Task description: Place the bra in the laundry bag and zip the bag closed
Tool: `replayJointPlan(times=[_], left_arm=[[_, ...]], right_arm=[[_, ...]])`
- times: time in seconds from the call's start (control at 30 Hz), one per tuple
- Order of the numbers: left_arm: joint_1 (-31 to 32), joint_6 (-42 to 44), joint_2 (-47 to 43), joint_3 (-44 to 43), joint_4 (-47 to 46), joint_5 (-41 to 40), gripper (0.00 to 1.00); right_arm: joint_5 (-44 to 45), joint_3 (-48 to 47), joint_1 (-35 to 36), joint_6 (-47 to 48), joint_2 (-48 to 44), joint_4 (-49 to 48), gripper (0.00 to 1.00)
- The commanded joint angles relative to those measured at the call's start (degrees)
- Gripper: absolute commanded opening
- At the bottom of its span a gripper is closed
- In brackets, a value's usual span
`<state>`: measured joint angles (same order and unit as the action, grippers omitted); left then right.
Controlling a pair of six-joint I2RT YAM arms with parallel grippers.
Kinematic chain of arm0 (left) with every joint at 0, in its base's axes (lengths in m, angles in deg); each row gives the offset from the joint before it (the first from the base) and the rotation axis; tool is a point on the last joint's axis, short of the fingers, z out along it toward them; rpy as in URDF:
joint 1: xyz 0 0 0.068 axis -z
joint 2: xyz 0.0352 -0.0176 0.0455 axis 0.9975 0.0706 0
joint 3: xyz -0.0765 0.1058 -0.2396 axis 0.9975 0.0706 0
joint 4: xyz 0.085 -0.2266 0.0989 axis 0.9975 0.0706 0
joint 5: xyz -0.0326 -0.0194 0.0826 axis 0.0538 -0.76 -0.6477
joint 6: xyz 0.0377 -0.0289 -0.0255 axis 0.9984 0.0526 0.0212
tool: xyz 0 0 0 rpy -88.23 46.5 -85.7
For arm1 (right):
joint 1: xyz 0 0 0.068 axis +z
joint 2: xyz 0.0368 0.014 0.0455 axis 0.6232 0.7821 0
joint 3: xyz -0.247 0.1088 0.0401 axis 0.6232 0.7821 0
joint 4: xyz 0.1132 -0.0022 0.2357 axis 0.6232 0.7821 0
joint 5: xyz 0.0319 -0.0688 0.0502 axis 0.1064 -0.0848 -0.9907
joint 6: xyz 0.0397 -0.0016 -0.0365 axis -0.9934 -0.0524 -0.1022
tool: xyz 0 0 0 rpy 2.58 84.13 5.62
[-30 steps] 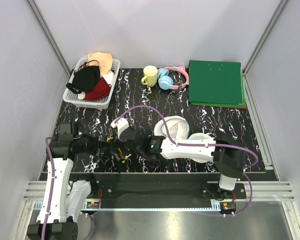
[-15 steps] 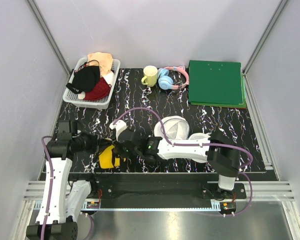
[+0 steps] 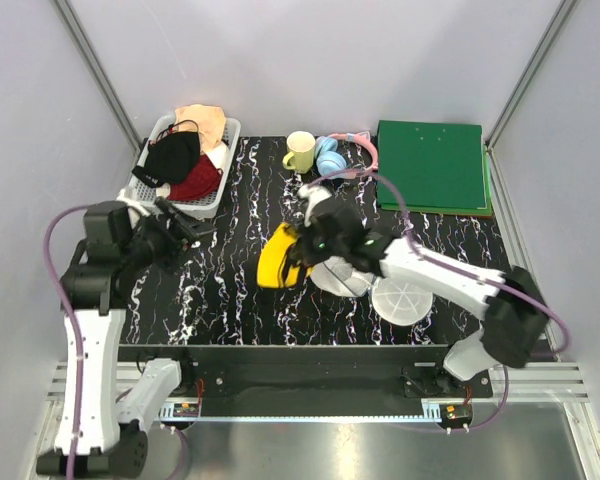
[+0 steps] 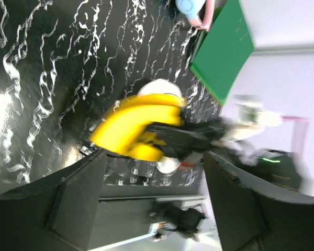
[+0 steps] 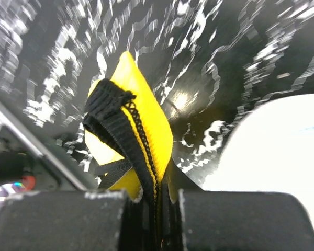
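Observation:
The yellow bra (image 3: 277,257) with black trim hangs folded above the table, and my right gripper (image 3: 298,258) is shut on its edge. In the right wrist view the bra (image 5: 141,117) is pinched between the fingers of the right gripper (image 5: 165,209). The white mesh laundry bag (image 3: 400,298) lies open just right of the bra, one dome partly under my right arm. The laundry bag (image 5: 275,151) fills the right side of the right wrist view. My left gripper (image 3: 188,226) is raised at the left, open and empty, well away from the bra (image 4: 133,128).
A white slatted basket (image 3: 148,190) holding black, dark red and peach garments stands at the back left. A yellow mug (image 3: 299,152), blue and pink headphones (image 3: 332,157) and a green board (image 3: 431,165) line the back edge.
My left gripper opened, let go of the bra, then rose and drew back to the left. My right gripper shut on the bra and carried it up and right toward the bag.

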<state>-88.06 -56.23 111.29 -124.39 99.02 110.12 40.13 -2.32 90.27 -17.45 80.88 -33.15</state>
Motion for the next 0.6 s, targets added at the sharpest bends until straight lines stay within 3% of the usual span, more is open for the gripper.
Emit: replayJointPlan(times=[0.0,0.13,0.23,0.4,0.57], left_arm=[[7.71,5.44,6.24,-0.79,-8.95,-2.98,0.76],[23.42,4.73,16.86,-2.72,-15.91,-9.74,0.75],[30.47,6.74,28.29,-8.51,-18.63,-12.57,0.75],[34.36,11.14,45.87,-18.87,-20.57,-12.14,0.61],[35.42,11.94,57.91,-23.9,-20.84,-7.92,0.66]], right_arm=[[-2.79,-3.97,-5.48,-0.13,-11.19,10.0,0.0],[-0.15,-7.5,-13.65,-1.27,-15.59,20.83,0.0],[-0.76,-10.31,-22.35,-1.19,-18.49,28.3,0.0],[-2.16,-14.97,-33.76,-0.57,-19.11,41.04,0.0],[-2.96,-16.47,-37.57,-0.4,-19.55,45.37,0.0]])
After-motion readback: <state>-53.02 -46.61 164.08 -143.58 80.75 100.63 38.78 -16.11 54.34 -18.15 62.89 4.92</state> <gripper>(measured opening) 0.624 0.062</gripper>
